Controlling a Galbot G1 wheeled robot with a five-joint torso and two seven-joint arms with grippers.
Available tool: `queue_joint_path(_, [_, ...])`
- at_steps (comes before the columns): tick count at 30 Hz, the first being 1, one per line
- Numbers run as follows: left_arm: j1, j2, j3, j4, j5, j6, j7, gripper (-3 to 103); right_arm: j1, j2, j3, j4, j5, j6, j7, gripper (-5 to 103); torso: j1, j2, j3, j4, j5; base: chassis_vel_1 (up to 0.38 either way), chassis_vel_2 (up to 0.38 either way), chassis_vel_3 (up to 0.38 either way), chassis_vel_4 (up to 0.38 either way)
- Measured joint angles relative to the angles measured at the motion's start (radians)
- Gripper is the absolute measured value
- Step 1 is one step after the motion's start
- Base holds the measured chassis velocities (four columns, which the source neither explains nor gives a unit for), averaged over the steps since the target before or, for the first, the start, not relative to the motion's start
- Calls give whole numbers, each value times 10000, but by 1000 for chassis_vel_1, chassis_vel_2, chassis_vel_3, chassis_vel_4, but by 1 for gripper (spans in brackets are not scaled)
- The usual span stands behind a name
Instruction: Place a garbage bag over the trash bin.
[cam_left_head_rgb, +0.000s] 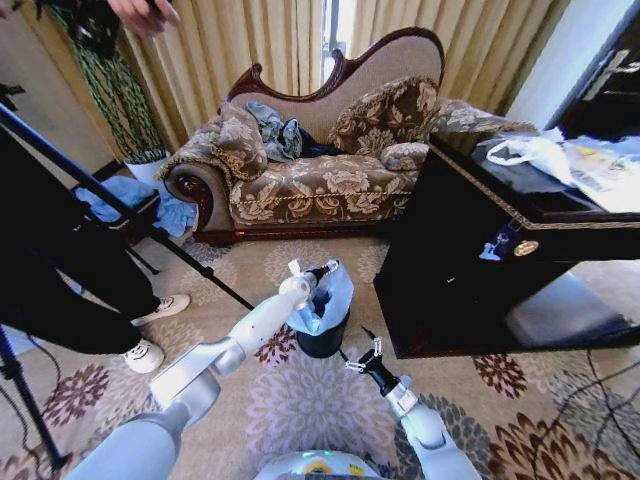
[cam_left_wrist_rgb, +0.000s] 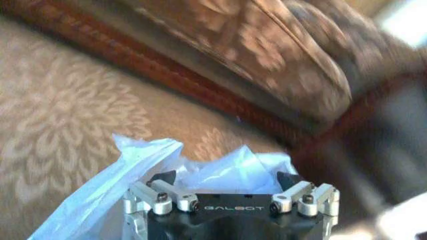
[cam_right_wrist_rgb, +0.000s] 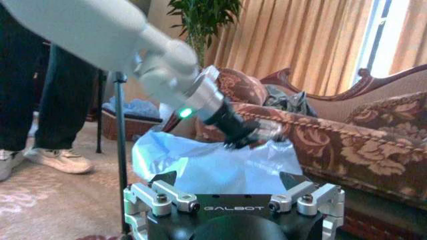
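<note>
From the head view we see our left gripper (cam_left_head_rgb: 322, 271) over the garbage bag (cam_left_head_rgb: 330, 300) draped on the trash bin (cam_left_head_rgb: 322, 340), jaws unclear, right gripper (cam_left_head_rgb: 365, 358) just right; both wrist views show jaws spread wide.

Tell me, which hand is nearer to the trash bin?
Left. The left hand is right above the trash bin, at the garbage bag. The right hand is beside the bin, apart from it, fingers open.
</note>
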Motion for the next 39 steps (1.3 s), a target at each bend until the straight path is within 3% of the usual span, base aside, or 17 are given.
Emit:
queue_joint_path(1, [20,88,253,-12,605,35,346,100,-13,5,18,1,-14,-11,29,100,0,-1,1,1,0,0,0,0,0])
queue_joint_path(3, [22,157,490,-149,727,120,531,100,-24,18,30,0,-25,-18,46,100,1,-1,3,2,2,0,0,0,0])
queue_joint_path(5, [61,74,625,-768,139,525,587,100,-69,78,97,11,-64,-24,97,100,1,0,1,0,1,0,0,0,0])
queue_joint_path(8, [68,-40,571,-1039,-234,665,598,100,-160,69,154,45,-44,-24,106,100,0,0,0,-6,2,0,0,0,0])
queue_joint_path(13, [-100,212,538,-1279,-387,743,825,100,-232,-5,273,48,76,-10,69,100,1,0,1,-1,2,0,0,0,0])
queue_joint_path(19, [-69,569,682,-1466,-174,838,741,100,-199,3,273,-23,158,-7,9,100,1,0,1,-1,2,0,0,0,0])
queue_joint_path(24, [217,926,685,-2132,-454,903,589,100,-134,0,316,-17,225,-38,24,100,1,-1,1,-2,0,0,0,0,0])
queue_joint_path(31, [650,1975,578,-3683,-1062,992,554,100,47,47,446,-57,153,-277,345,100,1,0,0,-2,-1,0,0,0,0])
queue_joint_path(33, [916,2690,575,-4418,-1189,1007,597,100,180,53,488,-112,89,-512,602,100,1,0,0,0,1,0,0,0,0])
queue_joint_path(36, [1151,3215,549,-4937,-1150,1005,716,100,323,52,526,-130,41,-720,795,100,2,-1,1,-1,-2,0,0,0,0])
queue_joint_path(39, [1598,3885,286,-5656,-617,863,1007,100,558,61,578,-137,-2,-1059,1086,100,2,0,0,-2,-1,0,0,0,0])
